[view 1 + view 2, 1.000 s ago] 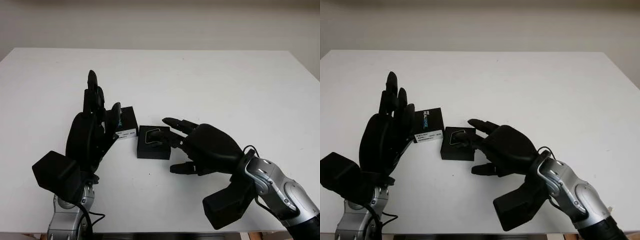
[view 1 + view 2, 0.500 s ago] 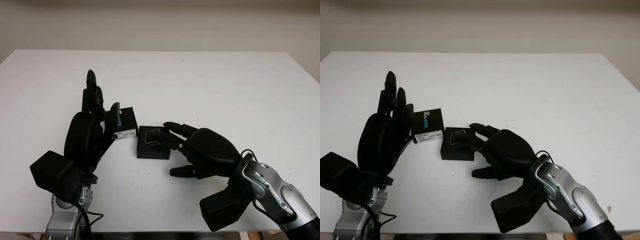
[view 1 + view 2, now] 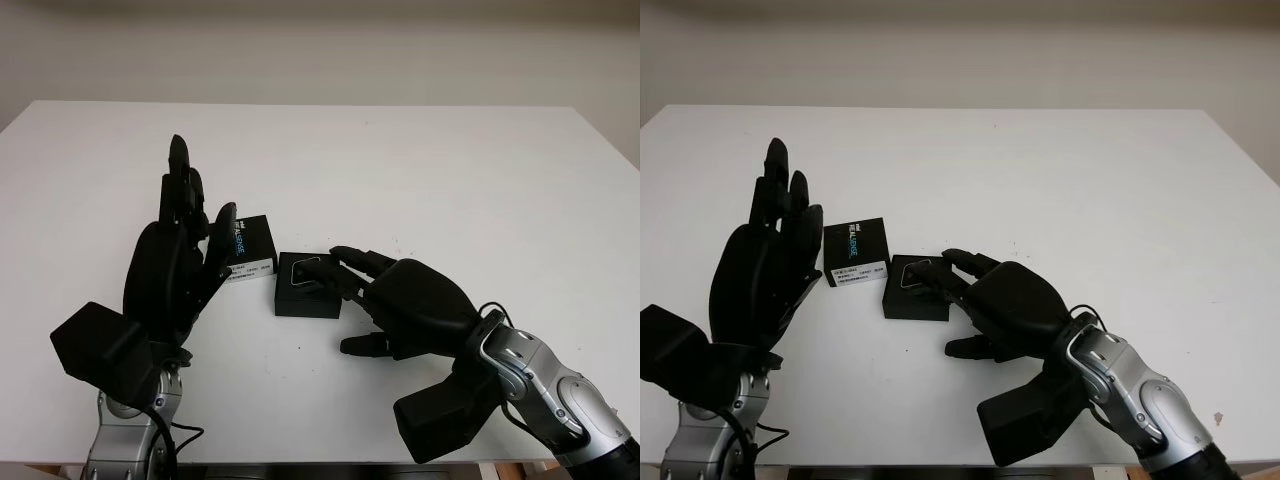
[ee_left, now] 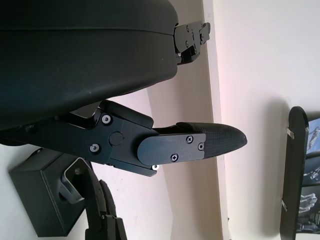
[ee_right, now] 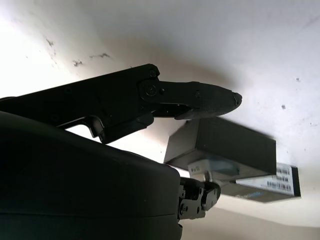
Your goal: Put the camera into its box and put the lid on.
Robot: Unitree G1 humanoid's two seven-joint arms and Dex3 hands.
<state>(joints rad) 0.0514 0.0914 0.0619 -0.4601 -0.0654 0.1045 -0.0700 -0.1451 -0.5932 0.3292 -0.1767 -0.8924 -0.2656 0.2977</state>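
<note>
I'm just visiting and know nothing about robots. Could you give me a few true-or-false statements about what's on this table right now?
1. The lid with the white label sits closed on top of the box. False: it lies on the white table beside the box.
2. The right robot hand reaches over the open black box. True.
3. The left robot hand is gripping the lid. False: it is open, beside the lid.
4. A silvery item lies inside the box. True.
</note>
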